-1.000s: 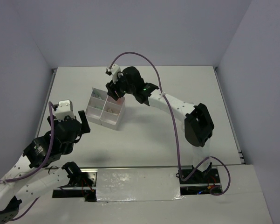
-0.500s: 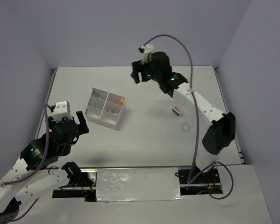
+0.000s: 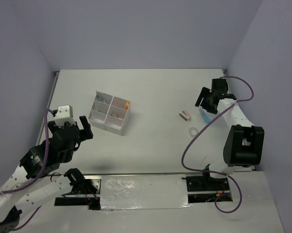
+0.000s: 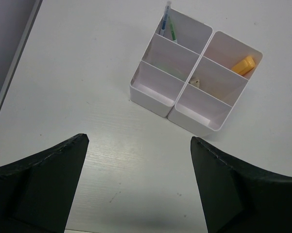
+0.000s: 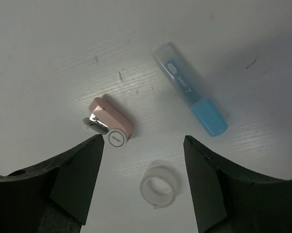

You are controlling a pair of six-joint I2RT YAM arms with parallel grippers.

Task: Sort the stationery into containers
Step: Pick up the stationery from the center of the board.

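Swings right gripper [image 5: 142, 144] off the box [image 4: 150, 99], leaving orange marker [image 4: 244, 65] in far-right cell. Now hovers open, empty, over pink item [image 5: 110, 124], ring [image 5: 159, 185], blue marker [image 5: 192, 97]. Keeps left gripper [image 4: 138, 141] wide open, empty. Probably three to go.

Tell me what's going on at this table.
Two robot arms are sorting stationery into a divided box. The right end effector hovers open and empty over a pink item, a blue marker and a clear tape ring lying on the table. The left end effector, also open, faces the box, which holds an orange-yellow marker and pens.
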